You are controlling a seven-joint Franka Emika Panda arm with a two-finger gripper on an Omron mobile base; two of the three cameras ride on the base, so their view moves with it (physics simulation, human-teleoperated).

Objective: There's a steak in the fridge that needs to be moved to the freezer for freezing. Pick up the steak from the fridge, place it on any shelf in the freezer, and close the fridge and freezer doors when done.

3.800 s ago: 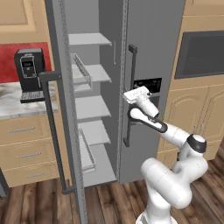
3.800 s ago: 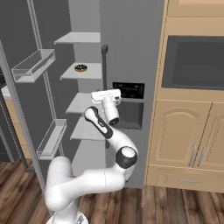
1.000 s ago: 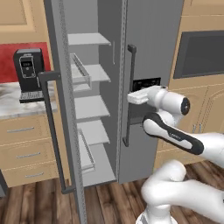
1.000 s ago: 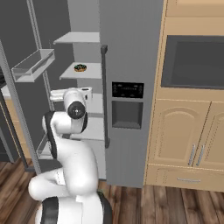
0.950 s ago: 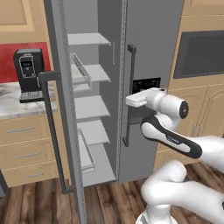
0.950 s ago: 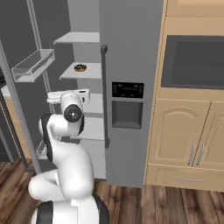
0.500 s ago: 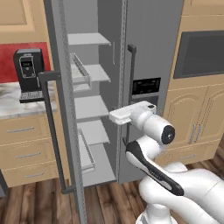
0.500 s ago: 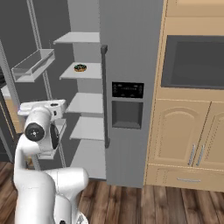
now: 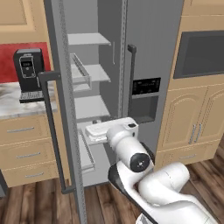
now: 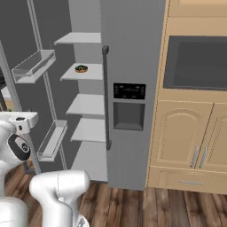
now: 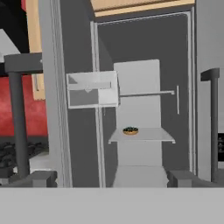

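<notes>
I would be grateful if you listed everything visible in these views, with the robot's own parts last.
fridge: one, grey, open, left of the dispenser door
shelves: four, pale, inside it
small round food item: one, dark and orange, on the second shelf from the top
fridge door: one, grey, dark bar handle, swung open
door bins: two, pale, on the open door
freezer door: one, grey, black dispenser, closed
coffee machine: one, black, on the marble counter
oven: one, dark, set in the wooden cabinets
arm: one, white, in front of the fridge
gripper: one, open, holding nothing, facing the shelves
</notes>
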